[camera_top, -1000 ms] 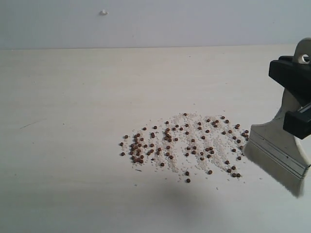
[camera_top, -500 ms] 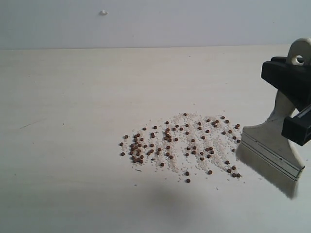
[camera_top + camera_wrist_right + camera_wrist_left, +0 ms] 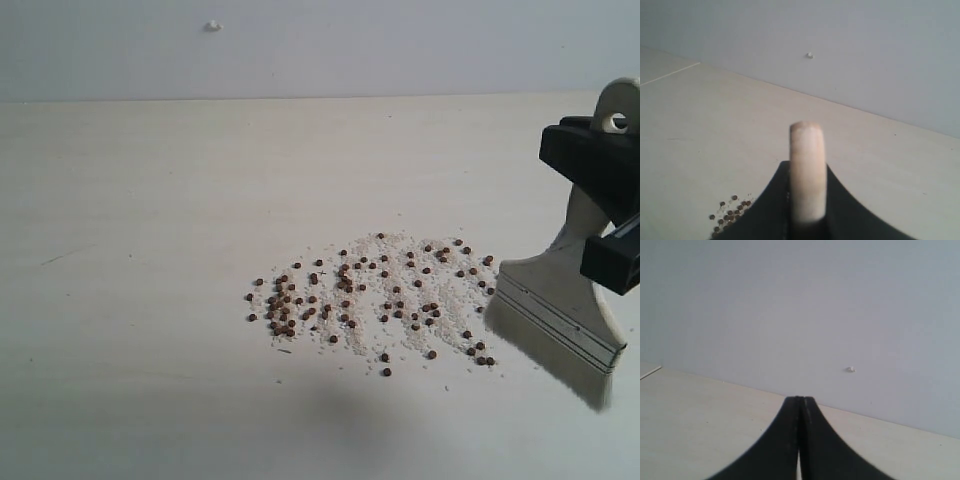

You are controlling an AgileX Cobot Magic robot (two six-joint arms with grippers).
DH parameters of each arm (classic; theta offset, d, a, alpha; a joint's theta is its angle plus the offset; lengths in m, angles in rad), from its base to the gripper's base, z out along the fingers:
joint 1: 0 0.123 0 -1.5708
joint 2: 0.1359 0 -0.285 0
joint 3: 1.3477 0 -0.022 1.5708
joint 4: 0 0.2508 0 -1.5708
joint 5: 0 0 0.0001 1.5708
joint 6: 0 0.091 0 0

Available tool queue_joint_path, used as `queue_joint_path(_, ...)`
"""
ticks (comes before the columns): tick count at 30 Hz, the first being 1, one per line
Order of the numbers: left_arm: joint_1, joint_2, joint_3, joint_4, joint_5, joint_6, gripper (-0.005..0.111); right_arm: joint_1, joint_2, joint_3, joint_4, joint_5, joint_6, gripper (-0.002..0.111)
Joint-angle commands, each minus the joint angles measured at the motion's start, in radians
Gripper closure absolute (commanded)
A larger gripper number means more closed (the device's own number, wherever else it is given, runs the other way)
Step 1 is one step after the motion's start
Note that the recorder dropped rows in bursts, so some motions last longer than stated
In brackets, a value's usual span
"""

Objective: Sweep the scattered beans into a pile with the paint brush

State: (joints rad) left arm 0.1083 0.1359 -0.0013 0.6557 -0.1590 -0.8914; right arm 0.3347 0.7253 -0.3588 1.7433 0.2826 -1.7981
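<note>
Dark reddish-brown beans (image 3: 345, 285) speckle fine white crumbs (image 3: 450, 300) on the pale cream table (image 3: 150, 200). My black right gripper (image 3: 603, 212) contrasts with the paint brush (image 3: 550, 282): whitish handle (image 3: 622, 100), silver ferrule (image 3: 558, 322), off-white bristles (image 3: 545, 353).

Table (image 3: 150, 200) presents a pale wood-grain surface, matt and smooth, with one faint dark scratch at the left of the exterior view. Wall (image 3: 400, 50) is plain, matt and even. Beans (image 3: 281, 305) are dark reddish-brown and smooth-skinned with a low sheen. White crumbs (image 3: 392, 243) look dry, granular and chalky. Paint brush (image 3: 560, 285): handle (image 3: 807, 165) is pale wood, matt; ferrule (image 3: 555, 322) is silver metal, dull-shining, with pressed ridges; bristles (image 3: 545, 358) are off-white, fine and fibrous. Right gripper (image 3: 600, 210) and left gripper (image 3: 800, 440) are black, smooth and plastic-looking, mostly matt.
</note>
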Motion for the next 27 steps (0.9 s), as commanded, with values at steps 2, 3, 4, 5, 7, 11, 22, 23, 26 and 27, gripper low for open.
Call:
queue_joint_path(2,0.001,-0.006,0.001,-0.005,-0.001,-0.001,0.107,-0.004,0.001,-0.019,0.001,-0.004,0.02,0.108)
queue_joint_path(3,0.001,-0.006,0.001,-0.005,-0.001,-0.001,0.107,-0.004,0.001,-0.019,0.001,-0.006,0.02,0.108)
queue_joint_path(4,0.001,-0.006,0.001,-0.005,-0.001,-0.001,0.107,-0.004,0.001,-0.019,0.001,-0.006,0.02,0.108)
queue_joint_path(5,0.001,-0.006,0.001,-0.005,-0.001,-0.001,0.107,-0.004,0.001,-0.019,0.001,-0.006,0.02,0.108)
queue_joint_path(7,0.001,-0.006,0.001,-0.005,-0.001,-0.001,0.107,-0.004,0.001,-0.019,0.001,-0.006,0.02,0.108)
queue_joint_path(11,0.001,-0.006,0.001,-0.005,-0.001,-0.001,0.107,-0.004,0.001,-0.033,0.001,-0.056,0.064,0.108)
queue_joint_path(22,0.001,-0.006,0.001,-0.005,-0.001,-0.001,0.107,-0.004,-0.001,-0.085,-0.286,-0.158,0.468,0.108)
queue_joint_path(23,0.001,-0.006,0.001,-0.005,-0.001,-0.001,0.107,-0.004,-0.001,-0.085,-0.376,-0.171,0.559,0.108)
queue_joint_path(26,0.001,-0.006,0.001,-0.005,-0.001,-0.001,0.107,-0.004,-0.001,-0.085,-0.768,-0.228,0.948,0.108)
queue_joint_path(27,0.001,-0.006,0.001,-0.005,-0.001,0.001,0.107,-0.004,-0.001,-0.085,-0.91,-0.233,1.094,0.108)
